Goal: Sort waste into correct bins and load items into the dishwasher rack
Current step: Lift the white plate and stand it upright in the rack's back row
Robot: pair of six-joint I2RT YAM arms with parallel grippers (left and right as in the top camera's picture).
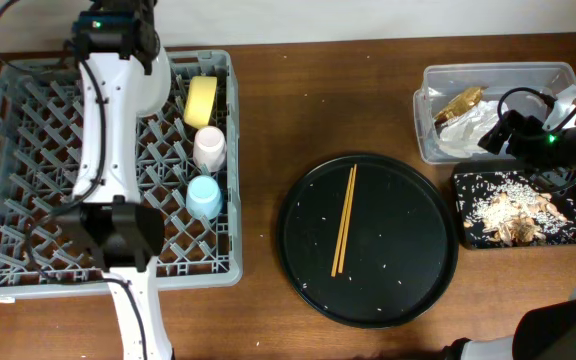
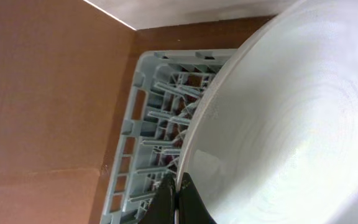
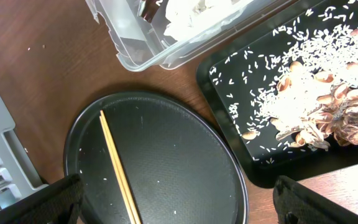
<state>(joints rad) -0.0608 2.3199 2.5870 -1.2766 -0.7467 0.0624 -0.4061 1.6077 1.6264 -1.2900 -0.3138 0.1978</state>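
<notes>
The white plate (image 2: 291, 124) hangs over the grey dish rack (image 2: 160, 118), its rim pinched between the narrow fingers of the left pincer (image 2: 178, 186). Beside that arm a yellow sponge (image 1: 201, 100), pink cup (image 1: 209, 147) and blue cup (image 1: 204, 195) sit in the rack. The right pincer (image 3: 178, 183) spreads wide, holding nothing, beside the round tray (image 3: 185, 143). The chopsticks (image 3: 118, 165) lie on that tray, with the scrap tray (image 3: 229, 106) and clear tub (image 3: 135, 59) alongside.

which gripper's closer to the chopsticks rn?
Right. The right gripper is open by the bins, beside the round tray holding the chopsticks; the left gripper is over the dishwasher rack, clamping the white plate.
</notes>
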